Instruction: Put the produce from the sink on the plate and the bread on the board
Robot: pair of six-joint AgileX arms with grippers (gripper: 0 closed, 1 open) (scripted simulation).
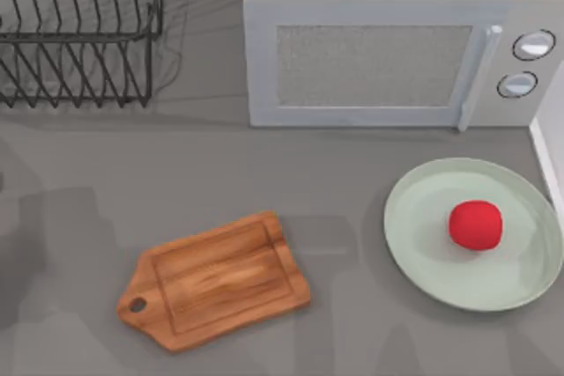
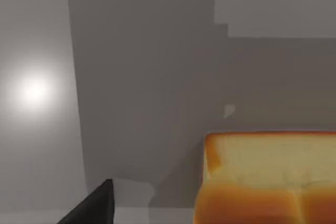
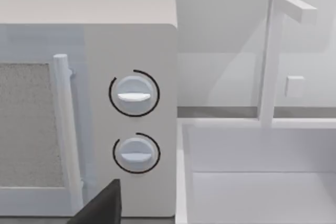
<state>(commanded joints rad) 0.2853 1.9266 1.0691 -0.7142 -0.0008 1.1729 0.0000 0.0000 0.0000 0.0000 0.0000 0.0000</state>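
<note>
Produce: the red tomato (image 1: 476,224) sits on the pale mint-green plate (image 1: 423,253), a little right of the plate's centre. The plate lies flat on the grey counter (image 1: 335,323) at the right side of the top view, in front of the microwave's right end.

Bread: the golden-brown bun (image 2: 268,179) shows in the left wrist view, pale on its cut face, browner at its crust, resting on a grey surface. One dark fingertip (image 2: 94,205) of the left gripper stands beside the bun, apart from it with a clear gap. Whether the left pincer is open or closed: cannot tell.

Board: the brown wooden cutting board (image 1: 216,281) lies flat on the counter left of centre, tilted, handle end with its hole pointing toward the left front. Its grooved face is bare. Board and plate are well apart.

Surroundings: a white microwave (image 1: 388,50) stands at the back, door shut, with a vertical handle (image 1: 476,77) and two round knobs (image 3: 134,95) on its right. A black wire dish rack (image 1: 79,33) stands at the back left. In the right wrist view a white sink basin (image 3: 257,182) lies just beside the microwave, with a white faucet (image 3: 273,61) rising behind it. One dark fingertip (image 3: 102,205) of the right gripper shows before the microwave; its open or closed state: cannot tell.
</note>
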